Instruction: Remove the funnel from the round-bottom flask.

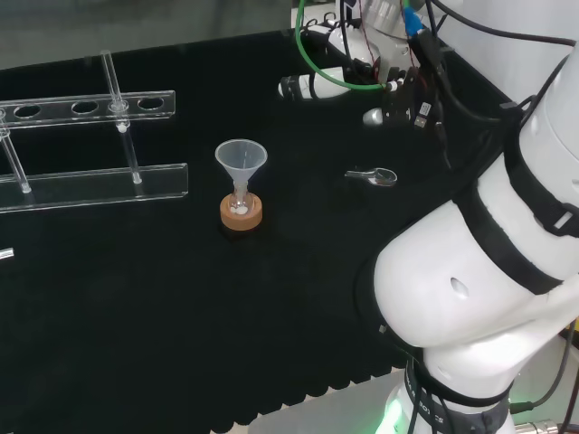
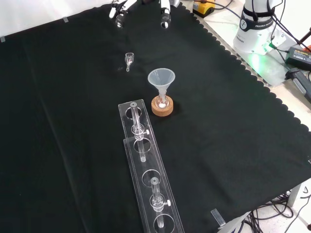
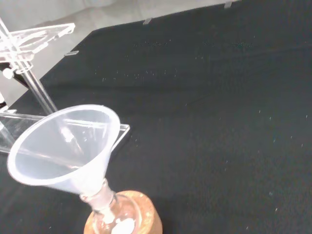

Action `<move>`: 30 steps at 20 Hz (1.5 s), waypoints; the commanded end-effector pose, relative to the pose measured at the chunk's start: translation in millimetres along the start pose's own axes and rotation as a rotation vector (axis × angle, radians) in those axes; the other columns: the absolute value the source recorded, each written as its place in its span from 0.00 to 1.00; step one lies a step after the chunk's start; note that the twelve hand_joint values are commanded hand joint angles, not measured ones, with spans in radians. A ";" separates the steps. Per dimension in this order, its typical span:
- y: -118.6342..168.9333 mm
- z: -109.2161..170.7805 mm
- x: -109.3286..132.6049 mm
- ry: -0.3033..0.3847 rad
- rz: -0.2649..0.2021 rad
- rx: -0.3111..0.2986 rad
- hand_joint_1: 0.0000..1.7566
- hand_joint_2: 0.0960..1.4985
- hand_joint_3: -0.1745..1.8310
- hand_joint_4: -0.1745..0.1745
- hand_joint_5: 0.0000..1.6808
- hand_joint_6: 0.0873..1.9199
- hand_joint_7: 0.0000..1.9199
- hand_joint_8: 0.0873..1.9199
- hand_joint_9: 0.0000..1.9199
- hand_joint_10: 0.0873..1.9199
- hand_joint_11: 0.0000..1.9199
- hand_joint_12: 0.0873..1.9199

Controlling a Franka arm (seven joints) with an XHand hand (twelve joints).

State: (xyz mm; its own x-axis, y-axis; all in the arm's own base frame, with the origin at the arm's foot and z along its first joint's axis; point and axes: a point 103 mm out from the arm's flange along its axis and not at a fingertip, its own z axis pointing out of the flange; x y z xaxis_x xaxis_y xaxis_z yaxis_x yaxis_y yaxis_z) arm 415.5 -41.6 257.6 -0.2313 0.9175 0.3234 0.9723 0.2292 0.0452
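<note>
Your translucent conical funnel (image 1: pixel 241 162) sits stem-down in the clear round flask (image 3: pixel 113 220) on its cork ring (image 1: pixel 242 213), mid-cloth. Your hand (image 2: pixel 165 12) hangs well apart, its black-and-white fingers straight and spread. A clear rack (image 2: pixel 146 170) stands nearby.

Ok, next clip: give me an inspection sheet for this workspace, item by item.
Surface: black cloth, scalloped edge, bare around the flask.
Job's things: funnel seated upright in the round-bottom flask, on a cork ring; something white in the flask.
Clutter: clear rack with tubes; small clear scoop.
Hand: fingers at the front view's top edge, apart from the funnel, holding nothing.
Cables: green cable and black leads by the wrist.
Surroundings: arm base beside the cloth.
</note>
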 end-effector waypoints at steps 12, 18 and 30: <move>3.3 15.0 27.3 -0.085 0.111 0.089 0.17 0.43 0.10 0.27 0.04 0.00 0.00 0.01 0.00 0.17 0.00 0.82; 15.4 55.7 40.2 -0.142 0.180 0.240 0.13 0.42 0.09 0.41 0.00 0.00 0.00 0.00 0.00 0.00 0.00 0.73; 20.4 106.1 68.4 -0.194 0.193 0.349 0.10 0.43 0.09 0.44 0.00 0.00 0.00 0.00 0.00 0.00 0.00 0.70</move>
State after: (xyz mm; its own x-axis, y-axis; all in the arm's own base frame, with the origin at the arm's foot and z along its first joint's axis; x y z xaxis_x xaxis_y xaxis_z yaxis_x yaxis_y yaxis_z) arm 413.4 40.2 194.1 -0.0634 0.9824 0.1760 0.9508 0.1130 -0.2886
